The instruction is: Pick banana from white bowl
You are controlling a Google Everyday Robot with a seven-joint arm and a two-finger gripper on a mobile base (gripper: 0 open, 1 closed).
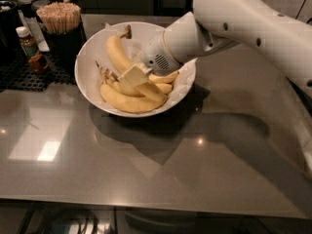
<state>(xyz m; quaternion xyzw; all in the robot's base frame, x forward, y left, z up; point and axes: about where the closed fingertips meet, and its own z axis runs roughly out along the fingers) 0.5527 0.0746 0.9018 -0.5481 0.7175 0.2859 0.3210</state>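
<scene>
One gripper point(136, 76), on the end of one white arm point(243, 18), reaching in from the right and down inside the white bowl point(90, 57). Low over the middle of the fruit pile, right at the banana point(116, 51) where its lower half passes beneath. Clamped.

The banana itself: in the upper left of the bowl, dark stem tip up near the far rim, body curving down and right under the gripper. Below and beside it, at least three other bananas point(127, 104), stems bunched to the left; exact count hidden by the gripper.

One bowl only, on a glossy grey counter point(146, 169). Off to the left: one dark cup of wooden sticks point(58, 18) just beside the bowl, then one small white-capped bottle point(29, 45) on one black mat point(19, 77).
</scene>
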